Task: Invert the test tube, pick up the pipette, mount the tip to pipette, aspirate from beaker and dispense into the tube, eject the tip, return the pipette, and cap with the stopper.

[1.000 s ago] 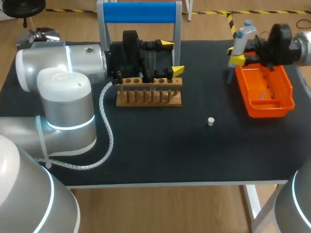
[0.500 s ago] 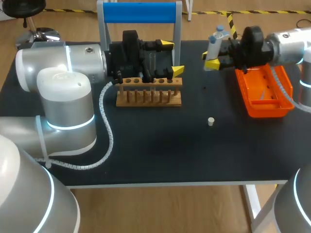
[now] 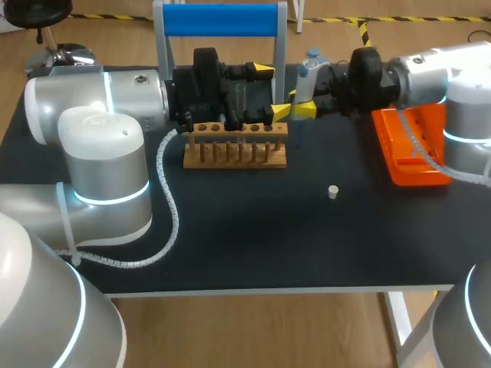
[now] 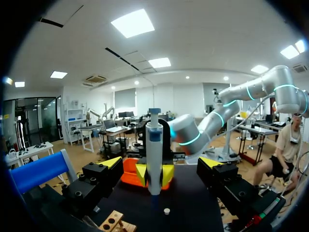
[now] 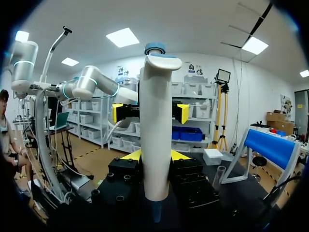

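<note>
Dotting the black table [image 3: 245, 253] — one stopper [image 3: 333, 192] (white)

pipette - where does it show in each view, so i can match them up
Head view: pipette in the upper middle, just right of the rack, held in the right gripper.
Left wrist view: pipette upright ahead of the left gripper, opposite the gap between its open fingers.
Right wrist view: pipette upright, clamped between that gripper's own fingers.
Shared landmark: the blue bar.
</note>
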`<state>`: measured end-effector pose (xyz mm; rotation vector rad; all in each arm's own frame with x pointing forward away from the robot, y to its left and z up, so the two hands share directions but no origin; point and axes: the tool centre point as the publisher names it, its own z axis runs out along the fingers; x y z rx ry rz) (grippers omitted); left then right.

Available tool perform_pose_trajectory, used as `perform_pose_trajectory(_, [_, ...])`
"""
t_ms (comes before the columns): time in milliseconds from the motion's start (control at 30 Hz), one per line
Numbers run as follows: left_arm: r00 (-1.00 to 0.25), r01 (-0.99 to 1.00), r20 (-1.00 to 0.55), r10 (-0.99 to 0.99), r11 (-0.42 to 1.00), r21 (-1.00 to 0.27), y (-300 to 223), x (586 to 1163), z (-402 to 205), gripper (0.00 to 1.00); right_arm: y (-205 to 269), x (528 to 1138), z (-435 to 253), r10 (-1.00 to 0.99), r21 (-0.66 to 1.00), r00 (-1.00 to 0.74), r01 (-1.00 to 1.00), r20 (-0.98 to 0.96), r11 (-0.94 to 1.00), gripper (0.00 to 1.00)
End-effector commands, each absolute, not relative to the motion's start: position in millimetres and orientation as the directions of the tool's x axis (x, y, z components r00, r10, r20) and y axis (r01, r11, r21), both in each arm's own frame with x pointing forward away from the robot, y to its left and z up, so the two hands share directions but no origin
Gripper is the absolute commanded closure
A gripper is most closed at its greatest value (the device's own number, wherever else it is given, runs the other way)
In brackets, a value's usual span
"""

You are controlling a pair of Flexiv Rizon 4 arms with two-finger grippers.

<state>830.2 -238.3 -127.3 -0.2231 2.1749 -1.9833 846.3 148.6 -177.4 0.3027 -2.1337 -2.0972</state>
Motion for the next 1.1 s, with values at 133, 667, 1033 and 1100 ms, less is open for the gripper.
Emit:
perform_pose_trajectory(133, [-0.969,0.018,-0.04,-0.242,0.089,-0.996,-240,830,-129,0.0,171,845,-173,-0.241,0.998,-0.969,-0.056,-0.052,0.008,1.0])
perform_pose_trajectory(667, [-0.969,0.018,-0.04,-0.242,0.089,-0.996,-240,830,-129,0.0,199,842,-172,-0.221,0.997,-0.973,-0.071,-0.068,0.006,1.0])
perform_pose_trajectory(1033, [-0.969,0.018,-0.04,-0.242,0.089,-0.996,-240,830,-129,0.8,201,842,-171,-0.199,0.997,-0.977,-0.082,-0.08,-0.001,1.0])
perform_pose_trajectory(1100, [-0.969,0.018,-0.04,-0.242,0.089,-0.996,-240,830,-129,1.0,201,842,-171,-0.197,0.997,-0.977,-0.083,-0.082,-0.005,1.0])
